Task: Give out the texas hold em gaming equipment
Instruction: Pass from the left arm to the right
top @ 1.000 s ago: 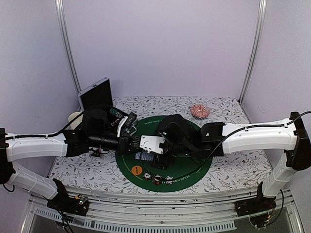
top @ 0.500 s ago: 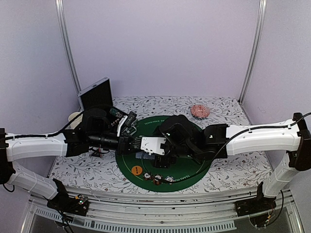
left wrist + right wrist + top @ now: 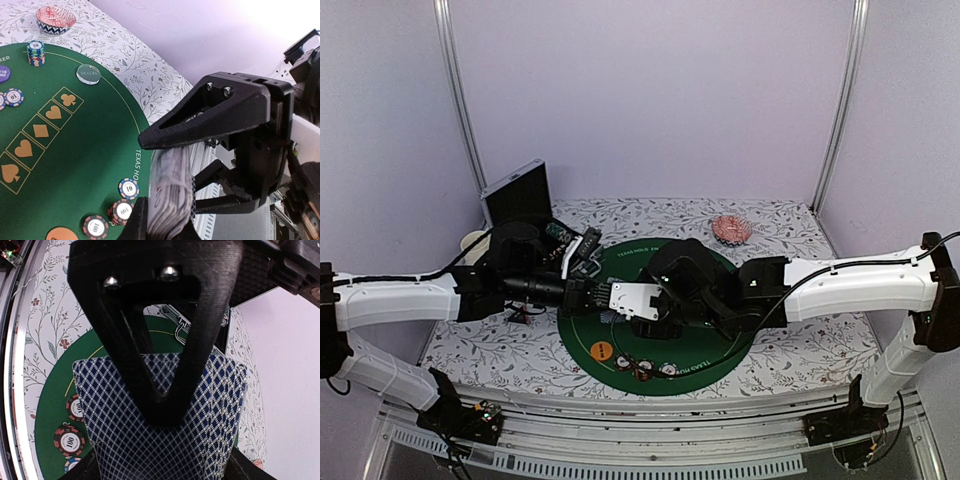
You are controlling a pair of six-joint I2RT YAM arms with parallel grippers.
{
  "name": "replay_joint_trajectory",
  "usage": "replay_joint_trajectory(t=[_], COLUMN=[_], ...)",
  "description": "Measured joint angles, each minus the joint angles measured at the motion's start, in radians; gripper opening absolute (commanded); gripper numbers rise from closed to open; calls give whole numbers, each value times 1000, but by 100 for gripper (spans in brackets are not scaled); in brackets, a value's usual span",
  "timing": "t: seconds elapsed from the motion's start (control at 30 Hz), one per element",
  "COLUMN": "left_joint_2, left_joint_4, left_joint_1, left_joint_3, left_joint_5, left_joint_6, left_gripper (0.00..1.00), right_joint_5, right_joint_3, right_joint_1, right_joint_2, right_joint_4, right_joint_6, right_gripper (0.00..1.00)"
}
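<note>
Over the green felt mat [image 3: 712,342], my left gripper [image 3: 588,293] is shut on a deck of blue-diamond-backed playing cards [image 3: 170,190], edge-on in the left wrist view. My right gripper [image 3: 638,310] meets it from the right. Its fingers straddle the deck [image 3: 125,440], one finger [image 3: 160,390] at each edge, and the jaws still stand apart. Striped poker chips [image 3: 129,188] lie on the mat's near rim, beside an orange disc [image 3: 602,350]. A chip stack [image 3: 36,52], a pale dealer disc [image 3: 88,74] and a purple disc [image 3: 2,75] sit further in.
A pink patterned dish [image 3: 731,229] stands at the back right of the flowered tablecloth. A black box with a raised lid [image 3: 517,193] and a white mug [image 3: 473,241] are at the back left. Card-suit outlines [image 3: 37,132] mark the mat's middle.
My right gripper has barely moved at the deck, and its jaws have narrowed around the cards. The left arm and the deck have stayed put.
</note>
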Motion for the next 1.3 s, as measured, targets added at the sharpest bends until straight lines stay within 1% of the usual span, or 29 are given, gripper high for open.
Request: replay_joint_trajectory(t=[0.07, 0.2, 0.6, 0.67, 0.8, 0.87, 0.9, 0.93, 0.97, 1.07, 1.17, 1.3], left_joint_2=[6, 21, 53, 54, 54, 56, 56, 57, 57, 58, 57, 57], left_joint_4=[2, 3, 19, 24, 27, 27, 26, 26, 23, 19, 29, 32], left_joint_1=[1, 2, 6, 6, 6, 8, 8, 8, 8, 8, 5, 5], left_joint_3=[0, 6, 13, 13, 13, 13, 13, 13, 13, 13, 13, 14], left_joint_5=[1, 9, 64, 71, 75, 72, 71, 71, 70, 78, 100, 107], left_joint_6=[0, 0, -25, -31, -38, -35, -35, -34, -35, -38, -39, -40], left_gripper=[1, 8, 22, 22, 13, 10, 9, 7, 5, 2, 1, 0], right_joint_5=[2, 7, 21, 25, 26, 25, 24, 24, 26, 28, 35, 45], right_joint_3=[-1, -1, -1, -1, -1, -1, -1, -1, -1, -1, -1, -1], right_joint_1=[0, 0, 0, 0, 0, 0, 0, 0, 0, -1, -2, -1], right_joint_2=[0, 0, 0, 0, 0, 0, 0, 0, 0, 0, 1, 3], right_joint_4=[-1, -11, -38, -38, -38, -37, -37, -37, -36, -23, -14, -13], right_joint_6=[2, 7, 10, 11, 11, 14, 14, 18, 17, 22, 21, 18], right_gripper=[65, 60, 59, 59, 59, 64, 68, 76, 81, 93, 96, 94])
